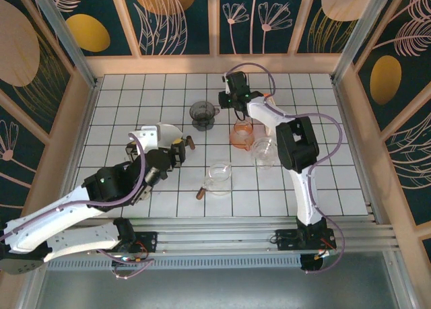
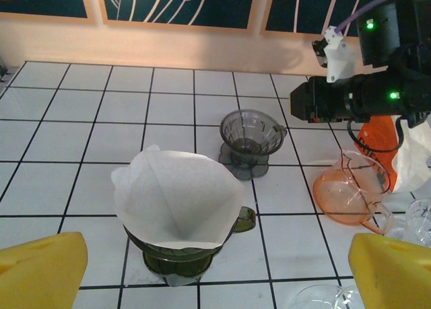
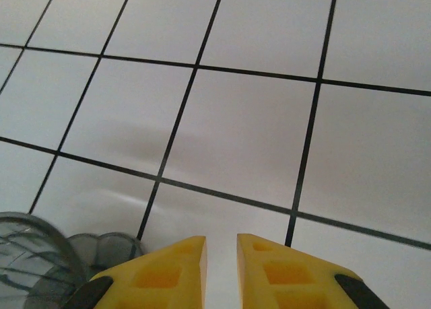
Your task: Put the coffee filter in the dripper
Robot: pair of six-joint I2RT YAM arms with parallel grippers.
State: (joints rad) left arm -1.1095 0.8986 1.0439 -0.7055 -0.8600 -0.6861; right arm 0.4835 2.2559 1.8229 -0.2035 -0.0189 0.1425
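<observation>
A white paper coffee filter sits open inside a dark green dripper on the tiled table. My left gripper is just in front of it and spread wide open, with one yellow fingertip at each bottom corner; neither touches the filter. From above, the filter lies at the left gripper. A second, grey dripper stands empty behind. My right gripper hovers over bare tiles by that grey dripper, its jaws a narrow gap apart with nothing between them.
An orange glass pitcher stands right of the grey dripper, under the right arm. A clear cup and a clear pitcher sit mid-table, with a small brown object beside them. Wooden walls ring the table.
</observation>
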